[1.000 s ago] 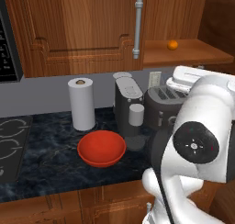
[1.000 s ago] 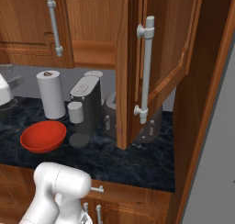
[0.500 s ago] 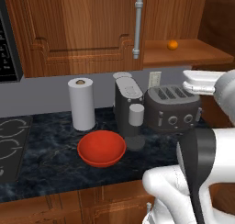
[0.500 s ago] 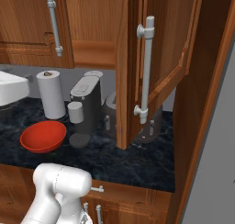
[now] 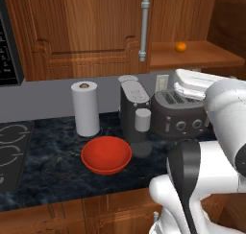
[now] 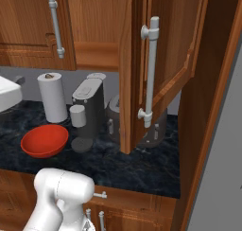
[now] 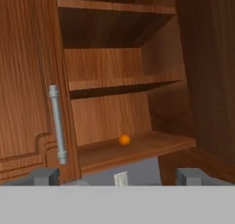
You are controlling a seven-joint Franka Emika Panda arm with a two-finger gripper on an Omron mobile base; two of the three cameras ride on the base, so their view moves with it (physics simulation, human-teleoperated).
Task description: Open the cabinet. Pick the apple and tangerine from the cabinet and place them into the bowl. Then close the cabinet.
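Since a second ago the white arm has swung back toward the left in the left base view, covering the toaster's right end; the counter things have not shifted.

Nearest the base, the red bowl (image 5: 106, 155) sits empty on the dark marble counter (image 5: 53, 154), just in front of the paper towel roll (image 5: 85, 108) and beside the coffee machine. The arm's bulky white links cover the lower right of the left base view and hide the counter behind them, and part of the toaster's right end.

The gripper (image 7: 117, 176) is raised and aimed into the cabinet (image 7: 114, 81); only the two dark finger tips (image 7: 43, 176) show, set far apart at the bottom of the hand view, so the jaws are wide with nothing between them.

Farther back, the cabinet's right door (image 6: 156, 69) stands swung out, edge-on in the right base view, screening the shelf interior from that side. The left door (image 5: 86, 31) is shut. The tangerine (image 7: 124, 139) rests on the lowest shelf, toward the back. The upper shelves look bare from below, though their tops cannot be seen.
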